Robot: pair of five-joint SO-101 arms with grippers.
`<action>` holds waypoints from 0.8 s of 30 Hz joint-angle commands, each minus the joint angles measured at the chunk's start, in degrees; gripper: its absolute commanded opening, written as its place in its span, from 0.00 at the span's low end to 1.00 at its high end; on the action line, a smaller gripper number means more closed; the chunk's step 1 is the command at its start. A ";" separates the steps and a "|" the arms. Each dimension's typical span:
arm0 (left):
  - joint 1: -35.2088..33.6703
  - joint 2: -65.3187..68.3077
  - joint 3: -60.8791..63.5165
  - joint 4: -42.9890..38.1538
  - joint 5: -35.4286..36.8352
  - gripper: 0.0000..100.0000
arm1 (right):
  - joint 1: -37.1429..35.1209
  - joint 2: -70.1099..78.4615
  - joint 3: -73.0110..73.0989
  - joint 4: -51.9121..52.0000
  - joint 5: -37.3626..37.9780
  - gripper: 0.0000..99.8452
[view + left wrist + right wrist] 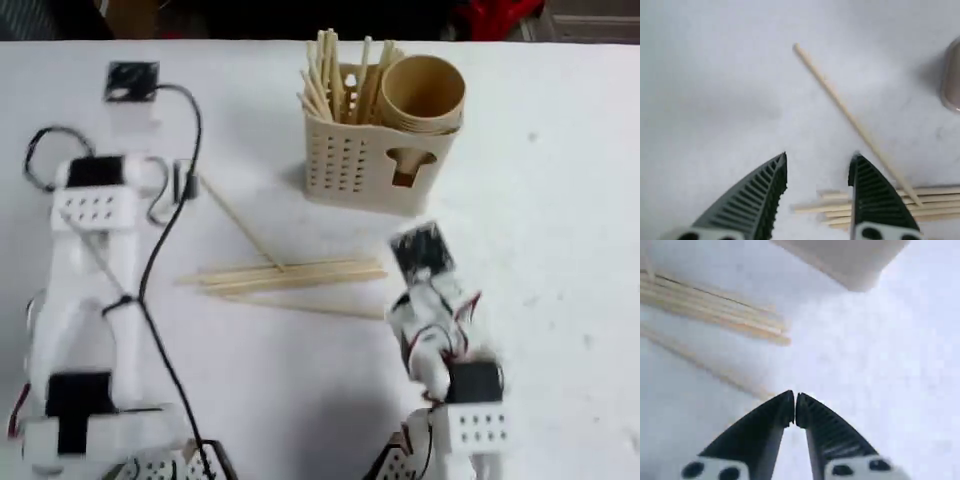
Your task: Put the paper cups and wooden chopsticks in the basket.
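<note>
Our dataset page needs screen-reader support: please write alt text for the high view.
A basket at the table's far middle holds stacked paper cups and upright wooden chopsticks. More chopsticks lie loose on the table in front of it, between the left arm and the right arm.

1. My left gripper point(819, 157): fingers point(760, 192) dark grey-black, ribbed with fine ridges.
2. My right gripper point(794, 401): same dark ribbed look, white at the base.
3. Chopsticks point(875, 207) beside my left fingertip: pale tan wood. The single chopstick point(850, 117) ahead matches.
4. Basket point(372, 165): cream, patterned with rows of small holes.
5. Paper cups point(424, 92): kraft brown.
6. Table point(560, 200): plain white.
7. My left arm point(95, 270): white with black blocks, black cable point(160, 250) across it.
</note>
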 commanded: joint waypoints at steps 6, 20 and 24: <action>4.44 29.85 -23.74 0.97 13.19 0.21 | 5.05 -20.00 10.81 8.13 6.07 0.02; 5.32 57.45 -51.34 12.75 15.82 0.21 | 5.05 -19.65 13.80 5.76 7.56 0.02; 5.23 61.67 -58.64 17.67 15.82 0.14 | 4.97 -19.65 13.80 5.76 7.56 0.02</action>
